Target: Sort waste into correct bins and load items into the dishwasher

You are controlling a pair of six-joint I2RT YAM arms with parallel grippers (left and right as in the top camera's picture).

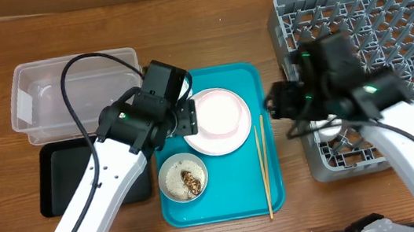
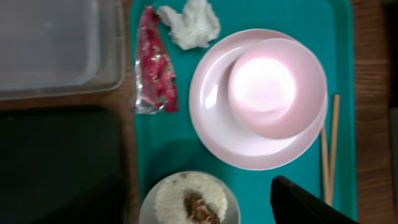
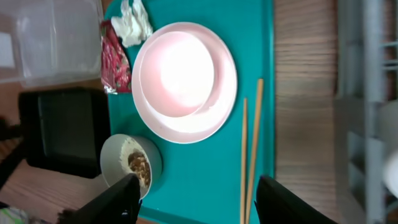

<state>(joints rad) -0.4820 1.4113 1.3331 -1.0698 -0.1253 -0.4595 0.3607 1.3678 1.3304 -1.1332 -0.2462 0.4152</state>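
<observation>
**Task items.** On the overhead view, the teal tray (image 1: 259,86) sits at centre. The pale pink plate (image 2: 230,137) lies at its 1 o'clock, with the small pink bowl (image 2: 273,84) on it. The greyish bowl (image 2: 189,199) of rice and brown scraps is at 7 o'clock. The wooden chopsticks (image 2: 333,143) lie along the 3 o'clock edge. The red wrapper (image 2: 154,68) and the white tissue wad (image 2: 189,25) lie touching at the tray's 11 o'clock corner.

**Progress.** Judged early.
- No waste shows in the clear tub (image 2: 56,46) at 10 o'clock or in the black tray (image 2: 56,162) at 8 o'clock.
- The grey dish rack (image 1: 385,23) is at 3 o'clock. Its only visible load is a white object (image 1: 325,127), probably the cup, part-hidden under the right arm.
- Plate, both bowls, chopsticks and all the waste are yet to be handled.

**Pincers.**
- The left pincer (image 1: 185,119) hangs over the plate's 9 o'clock rim. It is opening and holds nothing.
- The right pincer (image 3: 198,186) is wide and holds nothing, by the tray's right edge.

**Obstructions.**
- Both arms crowd the tray.
- The pink bowl must come off the plate first.
- The wooden counter (image 1: 180,24) shows nothing else in the way.
</observation>
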